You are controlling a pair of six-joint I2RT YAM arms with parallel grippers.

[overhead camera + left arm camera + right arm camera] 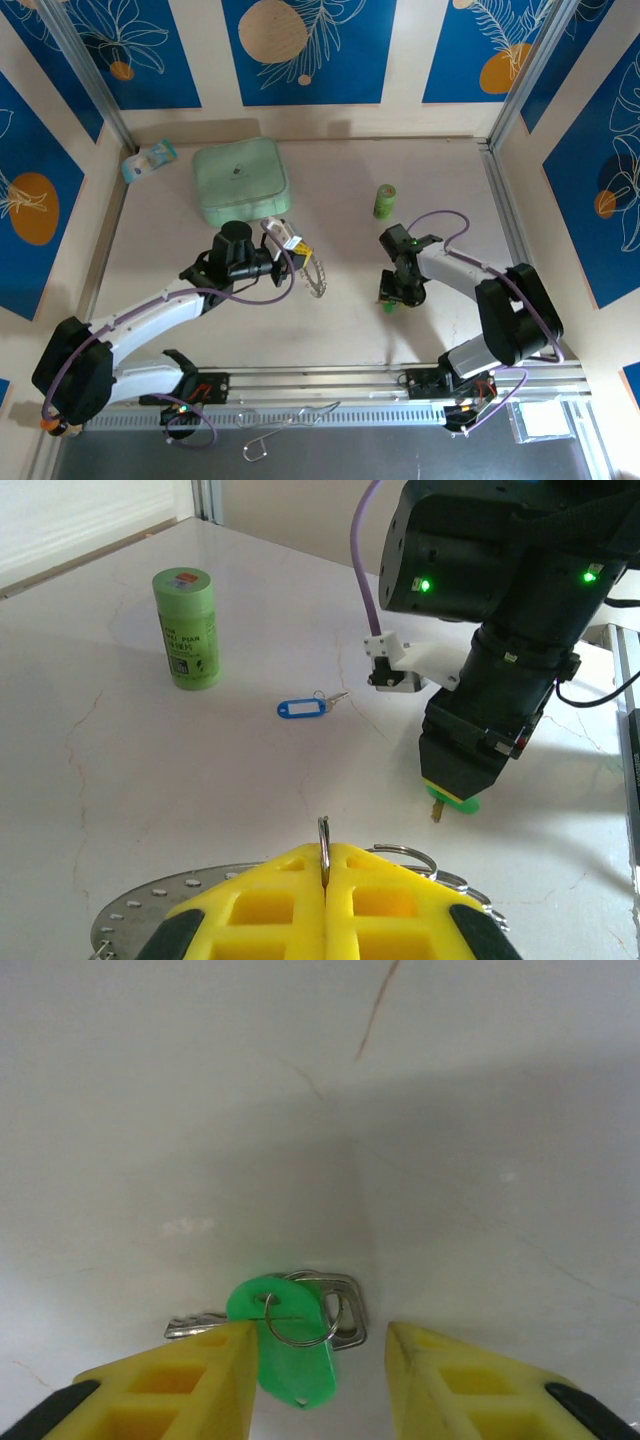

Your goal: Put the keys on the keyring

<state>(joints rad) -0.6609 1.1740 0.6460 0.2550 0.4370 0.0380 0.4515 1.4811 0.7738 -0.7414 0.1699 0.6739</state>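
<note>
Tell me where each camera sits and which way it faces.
Top external: above and behind the bases, looking down on the table; left claw and right claw both show.
Left wrist: raised over the table, facing the right arm; its fingers pinch the keyring.
Right wrist: close above the table, looking down at the green key between its open fingers.
Shared: both wrist views show the green key; top and left wrist views show the green cylinder.

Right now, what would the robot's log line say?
left pincer: shut on keyring | right pincer: open, astride green key on table | blue key: lying on table
</note>
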